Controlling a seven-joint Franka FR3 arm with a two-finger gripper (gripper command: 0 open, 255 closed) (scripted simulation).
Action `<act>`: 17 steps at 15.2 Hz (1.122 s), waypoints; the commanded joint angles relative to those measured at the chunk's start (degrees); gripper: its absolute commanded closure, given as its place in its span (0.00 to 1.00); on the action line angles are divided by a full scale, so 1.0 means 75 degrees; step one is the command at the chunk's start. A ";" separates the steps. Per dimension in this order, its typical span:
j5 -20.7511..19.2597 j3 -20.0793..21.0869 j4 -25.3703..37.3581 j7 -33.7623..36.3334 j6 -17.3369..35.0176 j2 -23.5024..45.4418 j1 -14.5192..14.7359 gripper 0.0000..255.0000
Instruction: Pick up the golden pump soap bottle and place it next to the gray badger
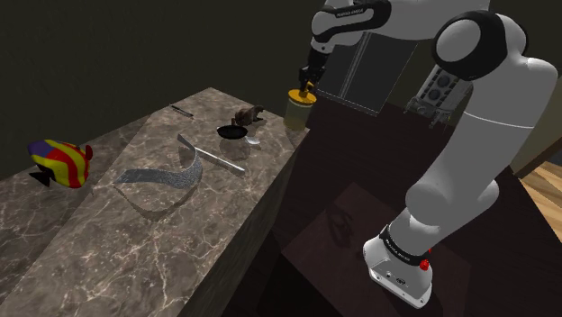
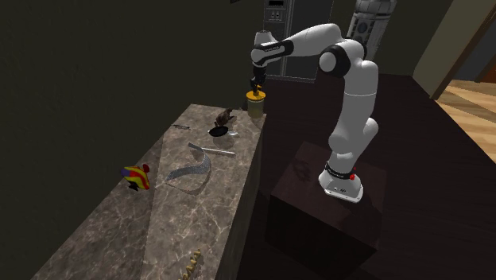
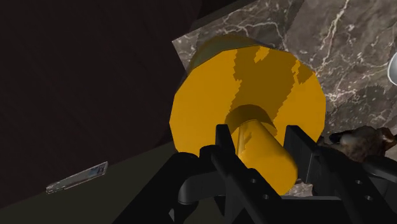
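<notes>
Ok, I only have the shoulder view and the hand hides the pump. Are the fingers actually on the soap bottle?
Observer: Yes. In the wrist view the gripper has a finger on each side of the pump of the golden soap bottle, clasping it.
Operator: Where's the badger from there?
Observer: The brown-grey badger sits just past one finger on the marble counter, apart from the bottle.
Operator: Anything on the counter beyond the fish toy?
Observer: The second exterior view shows a small pale thing near that end's edge.
</notes>
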 commanded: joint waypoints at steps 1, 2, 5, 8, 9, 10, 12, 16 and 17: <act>-0.0004 0.0003 -0.0169 0.0011 0.0200 0.0019 0.0007 1.00; -0.0005 0.0003 -0.0223 0.0011 0.0275 0.0040 0.0008 1.00; -0.0005 0.0003 -0.0223 0.0011 0.0275 0.0040 0.0008 1.00; -0.0005 0.0003 -0.0223 0.0011 0.0275 0.0040 0.0008 1.00; -0.0005 0.0003 -0.0223 0.0011 0.0275 0.0040 0.0008 1.00; -0.0005 0.0002 -0.0224 0.0010 0.0275 0.0040 0.0007 0.00; -0.0005 0.0002 -0.0221 0.0011 0.0274 0.0041 0.0007 0.00; 0.0002 0.0003 -0.0091 0.0007 0.0052 -0.0051 0.0003 0.00; 0.0008 0.0004 0.0053 0.0003 -0.0174 -0.0133 0.0000 0.00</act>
